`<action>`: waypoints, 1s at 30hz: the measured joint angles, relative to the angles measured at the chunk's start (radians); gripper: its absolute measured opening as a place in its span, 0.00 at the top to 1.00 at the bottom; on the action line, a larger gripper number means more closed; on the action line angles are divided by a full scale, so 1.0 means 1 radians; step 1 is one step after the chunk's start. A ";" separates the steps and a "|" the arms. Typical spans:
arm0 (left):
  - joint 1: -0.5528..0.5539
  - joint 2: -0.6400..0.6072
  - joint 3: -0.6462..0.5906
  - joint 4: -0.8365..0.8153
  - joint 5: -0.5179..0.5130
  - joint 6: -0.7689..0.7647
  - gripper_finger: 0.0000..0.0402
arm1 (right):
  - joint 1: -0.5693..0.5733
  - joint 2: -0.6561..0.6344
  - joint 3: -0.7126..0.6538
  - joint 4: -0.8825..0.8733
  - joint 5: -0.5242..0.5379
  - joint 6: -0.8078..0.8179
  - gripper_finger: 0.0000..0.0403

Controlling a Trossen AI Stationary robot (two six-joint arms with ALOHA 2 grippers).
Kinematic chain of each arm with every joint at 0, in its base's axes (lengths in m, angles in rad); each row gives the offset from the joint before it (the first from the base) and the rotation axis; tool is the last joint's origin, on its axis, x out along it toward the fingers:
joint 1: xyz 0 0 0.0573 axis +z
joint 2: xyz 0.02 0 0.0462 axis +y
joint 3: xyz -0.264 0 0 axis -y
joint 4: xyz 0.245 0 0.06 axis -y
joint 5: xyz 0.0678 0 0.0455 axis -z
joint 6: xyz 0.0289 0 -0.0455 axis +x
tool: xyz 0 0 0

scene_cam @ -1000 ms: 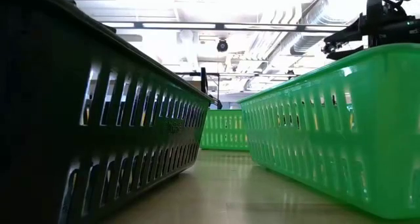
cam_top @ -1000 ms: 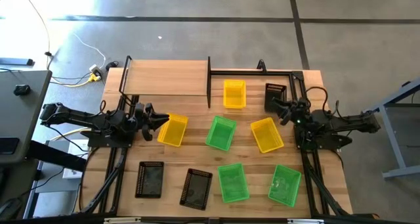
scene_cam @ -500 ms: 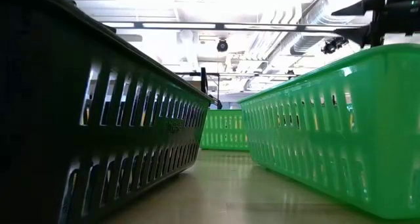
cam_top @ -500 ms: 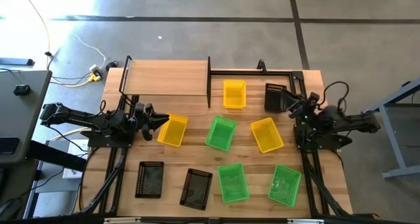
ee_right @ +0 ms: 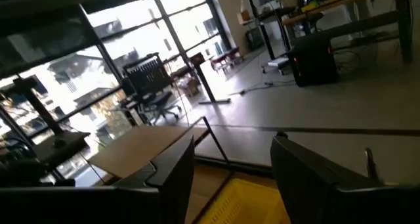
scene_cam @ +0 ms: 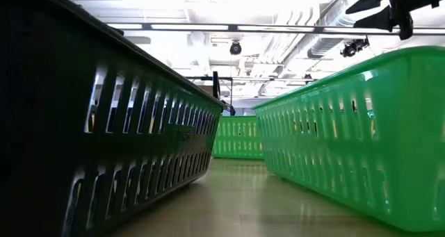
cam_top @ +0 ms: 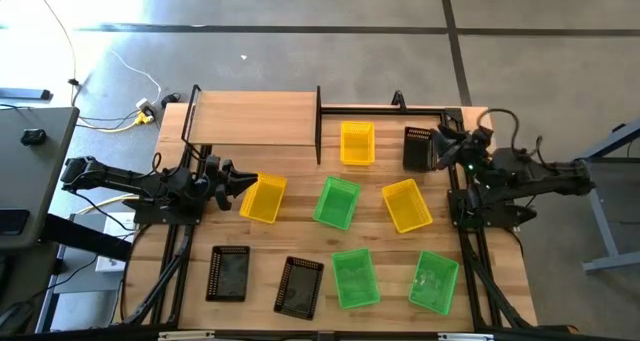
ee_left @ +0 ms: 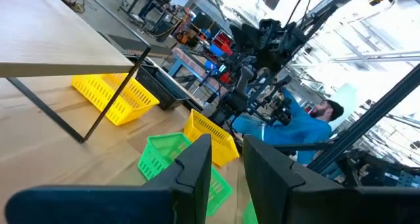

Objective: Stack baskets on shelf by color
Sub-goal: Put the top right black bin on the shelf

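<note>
The shelf [cam_top: 255, 118] stands at the table's far left with nothing on its board. Three yellow baskets [cam_top: 263, 198] [cam_top: 357, 143] [cam_top: 407, 205], three green ones [cam_top: 336, 202] [cam_top: 355, 278] [cam_top: 434, 281] and three black ones [cam_top: 420, 148] [cam_top: 229, 273] [cam_top: 300, 286] sit on their bases on the tabletop. My left gripper [cam_top: 240, 181] [ee_left: 226, 165] is beside the left end of the nearest yellow basket, its fingers a narrow gap apart with nothing between them. My right gripper [cam_top: 443, 146] [ee_right: 233, 165] [scene_cam: 389, 7] is open and raised, right of the far black basket.
A thin black frame [cam_top: 390, 109] runs from the shelf along the far edge to the right. Bare wood shows between the shelf and the left yellow basket. In the low view a black basket [scene_cam: 104, 126] and a green one [scene_cam: 348, 126] stand close on either side.
My right gripper has risen and moved toward the table's far edge, staying close to the far black basket. No basket has moved.
</note>
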 joint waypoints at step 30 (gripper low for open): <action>0.000 0.000 0.000 -0.001 0.001 0.002 0.81 | -0.398 0.651 0.476 -0.943 -0.671 0.289 0.54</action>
